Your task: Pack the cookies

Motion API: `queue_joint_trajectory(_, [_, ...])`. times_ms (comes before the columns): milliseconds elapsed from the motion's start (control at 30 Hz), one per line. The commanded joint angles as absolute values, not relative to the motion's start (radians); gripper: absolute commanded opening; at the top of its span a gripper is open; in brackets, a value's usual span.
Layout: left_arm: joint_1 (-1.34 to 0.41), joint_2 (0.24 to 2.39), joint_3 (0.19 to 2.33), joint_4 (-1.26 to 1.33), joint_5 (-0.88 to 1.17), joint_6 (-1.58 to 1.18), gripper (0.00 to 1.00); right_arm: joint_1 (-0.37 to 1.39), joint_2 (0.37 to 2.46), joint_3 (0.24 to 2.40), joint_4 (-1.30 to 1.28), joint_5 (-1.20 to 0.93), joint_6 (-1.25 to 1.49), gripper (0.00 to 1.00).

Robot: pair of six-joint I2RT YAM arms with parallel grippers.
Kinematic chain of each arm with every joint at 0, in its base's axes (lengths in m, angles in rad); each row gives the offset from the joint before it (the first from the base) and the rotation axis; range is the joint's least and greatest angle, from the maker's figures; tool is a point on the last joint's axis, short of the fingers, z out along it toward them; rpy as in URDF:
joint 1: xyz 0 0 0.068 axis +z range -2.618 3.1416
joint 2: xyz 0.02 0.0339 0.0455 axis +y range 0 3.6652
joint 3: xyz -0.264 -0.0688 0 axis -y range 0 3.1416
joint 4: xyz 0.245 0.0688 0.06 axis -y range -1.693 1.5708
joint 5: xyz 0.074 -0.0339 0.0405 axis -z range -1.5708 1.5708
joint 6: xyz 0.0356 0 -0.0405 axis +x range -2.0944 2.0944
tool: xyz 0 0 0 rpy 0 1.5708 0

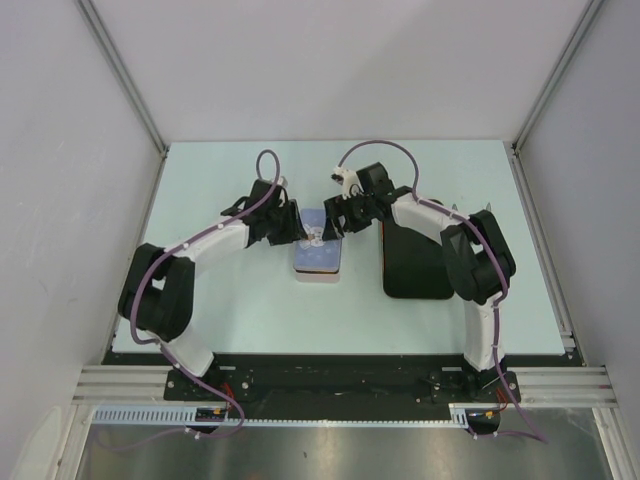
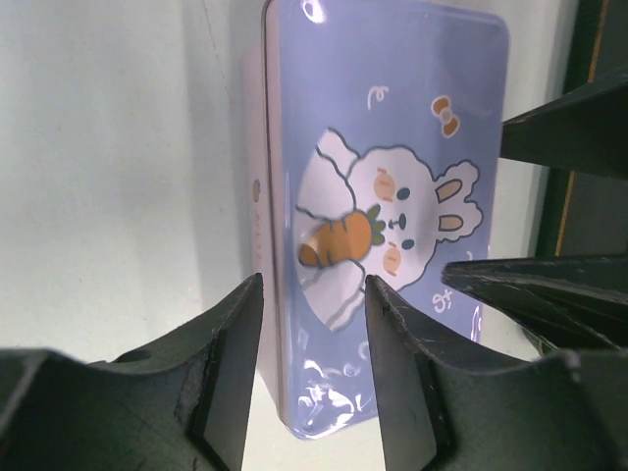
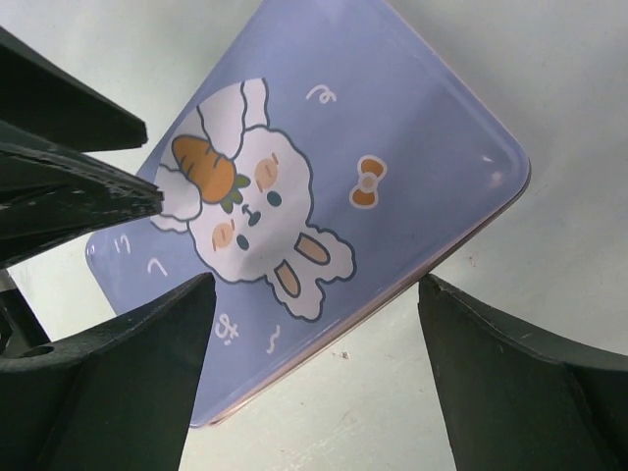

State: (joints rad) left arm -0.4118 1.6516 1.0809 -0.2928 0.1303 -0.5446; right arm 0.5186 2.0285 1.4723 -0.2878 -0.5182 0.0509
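Note:
No cookies show in any view. A not fully closed rectangular tin point(image 1: 318, 258) with a blue lid printed with a white rabbit and a carrot lies at the table's middle. My left gripper point(image 1: 298, 232) hangs at its far left side. It is open, and its fingers straddle the tin's left edge point(image 2: 280, 196) without pinching it; the left gripper point(image 2: 312, 289) shows a gap on both sides. My right gripper point(image 1: 335, 226) is wide open over the tin's far right edge. In its own view the right gripper point(image 3: 316, 287) frames the lid point(image 3: 392, 128) and bare table.
A black flat pad point(image 1: 415, 262) lies just right of the tin, under the right arm. The right arm's fingers point(image 2: 564, 132) cross the left wrist view; the left arm's fingers point(image 3: 69, 191) cross the right one. Pale green table point(image 1: 230, 300) is ringed by white walls.

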Motion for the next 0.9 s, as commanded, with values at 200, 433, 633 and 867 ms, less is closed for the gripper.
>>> queue_joint_trajectory(200, [-0.396, 1.687, 1.06, -0.262, 0.156, -0.495, 0.5, 0.545, 1.979, 1.497, -0.327, -0.496, 0.026, 0.88])
queue_joint_trajectory(433, [-0.397, 1.667, 1.032, -0.242, 0.202, -0.502, 0.5, 0.548, 1.985, 1.488, -0.328, -0.476, 0.02, 0.87])
queue_joint_trajectory(633, [-0.399, 1.626, 0.993, -0.218, 0.227, -0.515, 0.5, 0.548, 1.987, 1.486, -0.333, -0.472, 0.014, 0.87])
queue_joint_trajectory(867, [-0.417, 1.58, 0.942, -0.179, 0.248, -0.531, 0.52, 0.548, 1.991, 1.473, -0.347, -0.483, 0.009, 0.87])
